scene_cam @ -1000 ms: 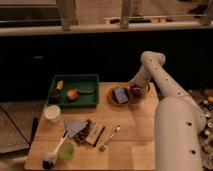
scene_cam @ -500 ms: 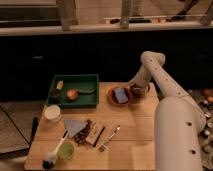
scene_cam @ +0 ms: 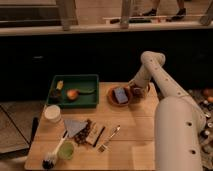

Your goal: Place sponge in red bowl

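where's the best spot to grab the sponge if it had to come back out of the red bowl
Probably from straight above, pinching the sponge's two long edges: it lies flat inside the red bowl, whose rim likely blocks a side approach. The gripper sits just right of the bowl.

I have one view only, looking down at a steep angle from above the near edge of the table [scene_cam: 125, 145], facing the dark wall and the rail behind it. The arm [scene_cam: 172, 112] fills the right foreground, close to the lens. The gripper [scene_cam: 137, 90] sits mid-distance, just right of the red bowl [scene_cam: 111, 96] holding the sponge [scene_cam: 120, 94].
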